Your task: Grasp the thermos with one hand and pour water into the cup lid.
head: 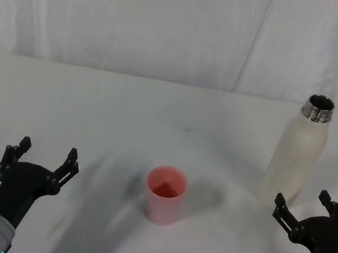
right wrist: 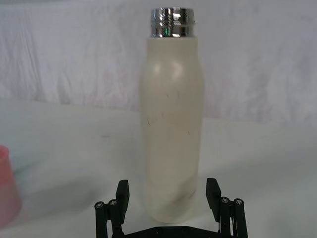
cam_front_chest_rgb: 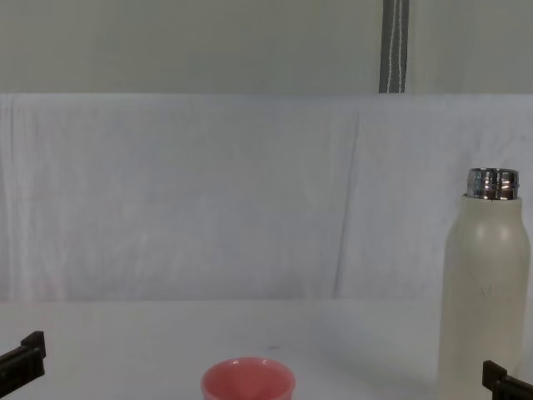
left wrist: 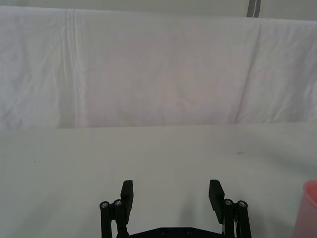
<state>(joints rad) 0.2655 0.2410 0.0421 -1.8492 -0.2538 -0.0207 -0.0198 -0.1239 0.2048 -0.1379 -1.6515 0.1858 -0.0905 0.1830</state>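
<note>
No legible text or labels, seemingly.

- The cup lid (cam_front_chest_rgb: 247,379) is cut off by the chest view's lower edge, so just its rim and upper wall show
- In the left wrist view it is a pink sliver at the frame's edge
- The thermos (cam_front_chest_rgb: 484,292) loses its base below the chest view, behind the right gripper (cam_front_chest_rgb: 503,383)
- Any liquid inside the thermos is hidden by its opaque wall
- The left gripper (cam_front_chest_rgb: 22,356) shows as a dark tip at the chest view's corner
</note>
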